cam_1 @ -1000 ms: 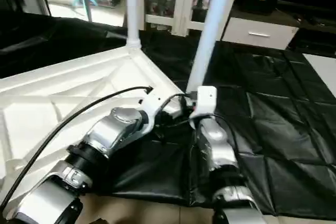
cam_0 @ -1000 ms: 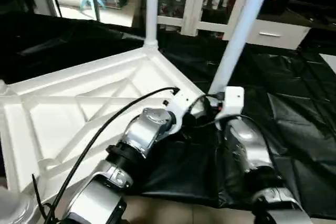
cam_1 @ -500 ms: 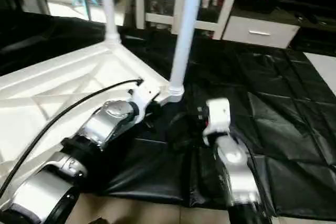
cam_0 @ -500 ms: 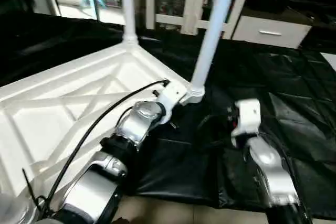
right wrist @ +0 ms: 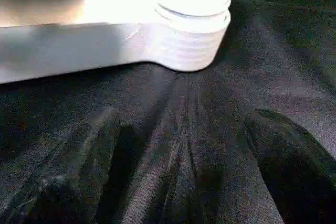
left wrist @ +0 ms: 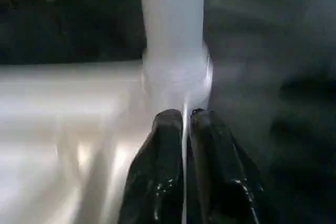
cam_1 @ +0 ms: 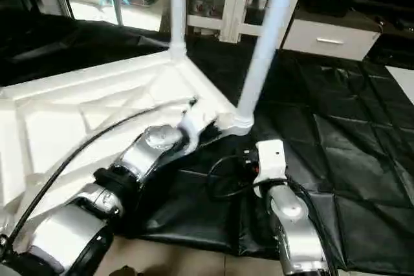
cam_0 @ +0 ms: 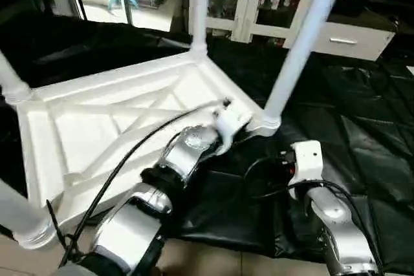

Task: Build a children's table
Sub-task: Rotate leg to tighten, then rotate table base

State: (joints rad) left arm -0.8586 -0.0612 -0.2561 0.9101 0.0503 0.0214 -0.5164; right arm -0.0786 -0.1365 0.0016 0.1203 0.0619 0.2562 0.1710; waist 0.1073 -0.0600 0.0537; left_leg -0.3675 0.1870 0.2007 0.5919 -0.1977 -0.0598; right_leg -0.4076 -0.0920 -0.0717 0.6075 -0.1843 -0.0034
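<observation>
Looking down over my forearms, I see the table top (cam_0: 110,121) lying upside down on the black sheet (cam_0: 362,140), ribs up, with legs standing in its corner sockets. My left gripper (left wrist: 182,116) sits just beside the near-right corner socket (right wrist: 194,40), under the right leg (cam_0: 301,43); its fingers (left wrist: 168,129) are nearly together with only a thin slit between, clasping nothing. My right gripper (right wrist: 184,145) hangs over the sheet near that socket, its fingers (right wrist: 94,145) spread wide and empty.

Silver forearms (cam_0: 187,153) with black joint bands, white wrist housings (cam_0: 305,159), looping black cables (cam_0: 123,163), glossy black fingers (left wrist: 168,171).
</observation>
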